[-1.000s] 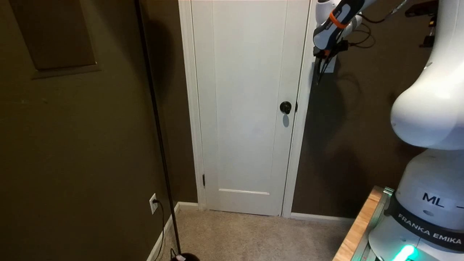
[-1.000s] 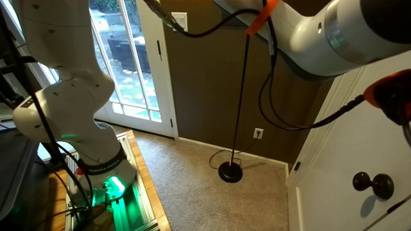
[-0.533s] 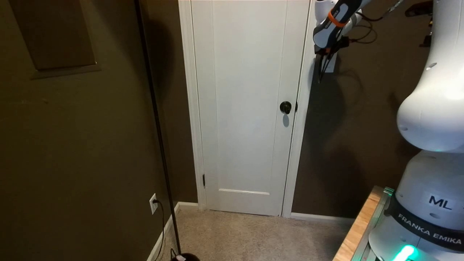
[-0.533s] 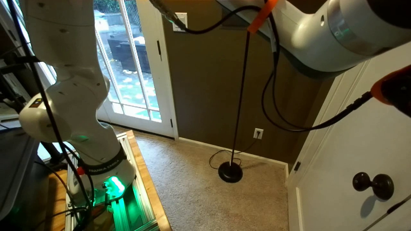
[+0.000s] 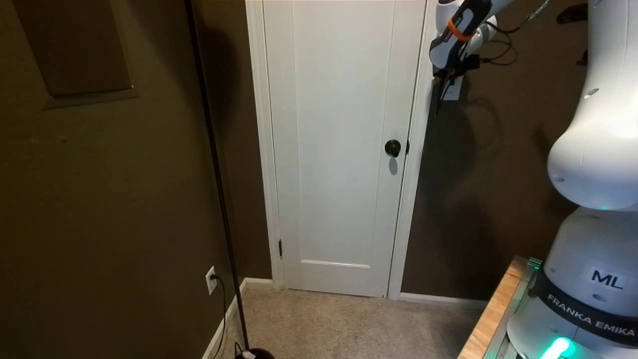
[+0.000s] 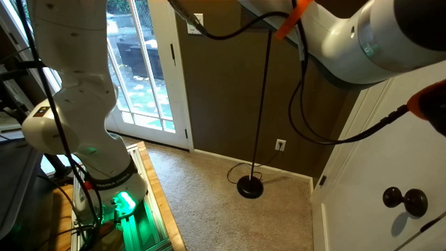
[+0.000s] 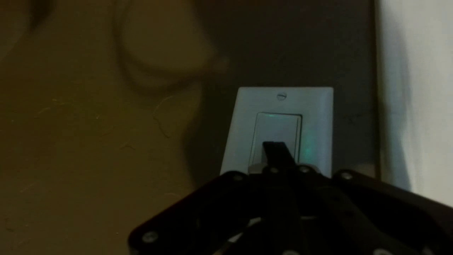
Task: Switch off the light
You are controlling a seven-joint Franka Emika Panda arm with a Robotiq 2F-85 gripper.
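Dimly lit, the rectangular rocker switch (image 7: 277,129) looks pale grey.

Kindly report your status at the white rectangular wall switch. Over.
Black two-finger end effector shut. Switch partly hidden behind it, contact unclear. No obstacle visible between.

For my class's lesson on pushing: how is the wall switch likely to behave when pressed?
The switch is a flat rectangle framed by a plate, so it will probably rock rather than slide. The plate should hold firm, since a screw shows in it. The switch looks smooth, so the gripper might skid if pressing at a slant.
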